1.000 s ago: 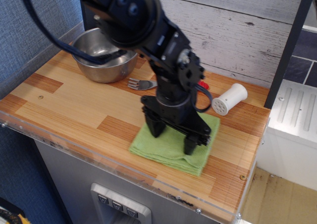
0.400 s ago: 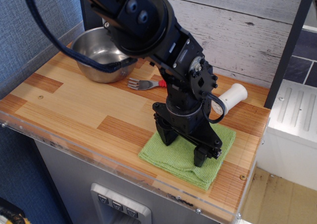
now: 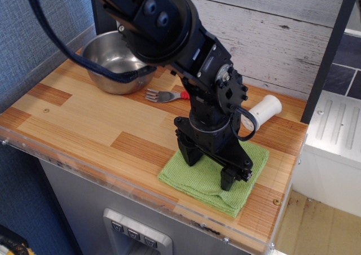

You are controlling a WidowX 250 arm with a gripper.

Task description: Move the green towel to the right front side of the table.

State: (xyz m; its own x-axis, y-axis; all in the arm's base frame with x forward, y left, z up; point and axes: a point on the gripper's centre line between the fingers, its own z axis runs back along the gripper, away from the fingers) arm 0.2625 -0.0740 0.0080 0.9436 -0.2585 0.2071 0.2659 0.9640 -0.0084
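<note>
The green towel (image 3: 189, 183) lies flat on the striped wooden table (image 3: 84, 119) at its right front, close to the front edge. My gripper (image 3: 208, 167) points straight down onto the towel. Its two black fingers (image 3: 189, 153) stand wide apart with both tips touching the cloth. No fold of cloth shows pinched between them. The arm hides the towel's far middle part.
A steel bowl (image 3: 115, 63) stands at the back left. A grey fork with a red handle (image 3: 161, 95) lies behind the arm. A white perforated cylinder (image 3: 262, 112) lies at the back right. The clear plastic edge (image 3: 169, 212) runs just in front of the towel.
Over the last second the gripper and the towel slid together to the right and a little toward the front. Since 0.4 s ago nothing has moved.
</note>
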